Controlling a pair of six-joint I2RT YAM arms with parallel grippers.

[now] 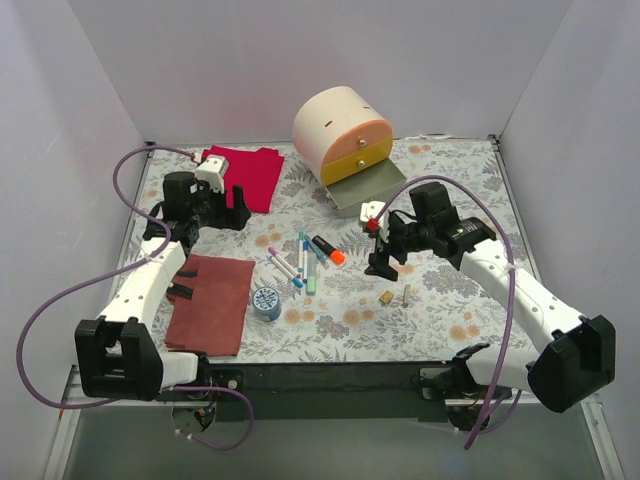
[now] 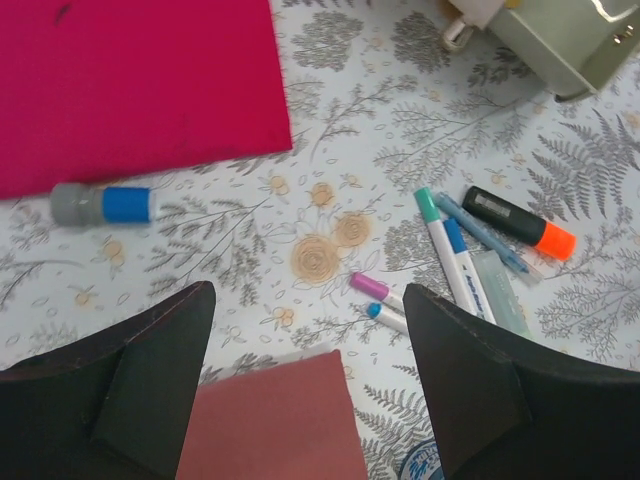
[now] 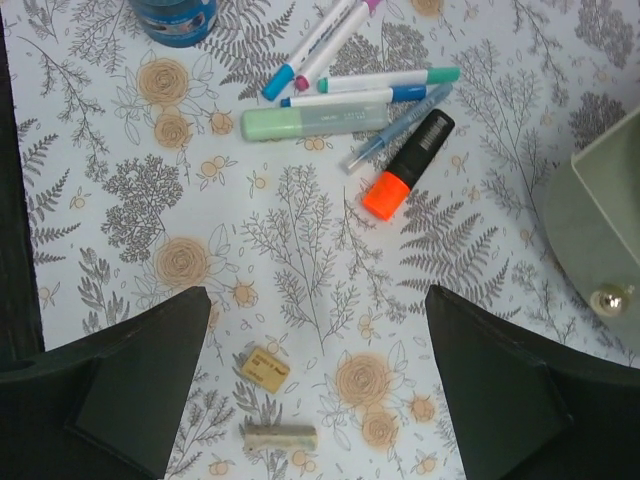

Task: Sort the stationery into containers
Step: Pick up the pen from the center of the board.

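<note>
Far left of the cream drum-shaped cabinet (image 1: pixel 335 125), a rust-brown folded cloth (image 1: pixel 210 303) lies by the near edge of the floral-patterned table (image 1: pixel 450 170). A red folded cloth (image 1: pixel 245 175) lies flat just left of the cabinet; I judge neither to be stationery. The left jaws hang between those cloths, spread wide with nothing in them, apparently free for a pick. Beneath them, beside the red cloth, lies a short grey-and-blue stick (image 2: pixel 100 204) with no readable label. In front of the cabinet and slightly left, the round blue-and-white jar stands upright, its printed face too small to read. Directly in front of the cabinet lie the loose thin pens (image 1: pixel 297 262) and the black-and-orange highlighter (image 1: pixel 328 250); print on one white barrel and the highlighter's grey label are illegible. The olive green drawer (image 1: pixel 365 187) is pulled out, likely to receive items, while the orange drawer (image 1: pixel 352 133) and yellow drawer (image 1: pixel 358 158) are shut. In front and right of the cabinet, the right jaws gape fully, empty, over two tiny tan blocks (image 3: pixel 266 368), probably lining up a grasp
</note>
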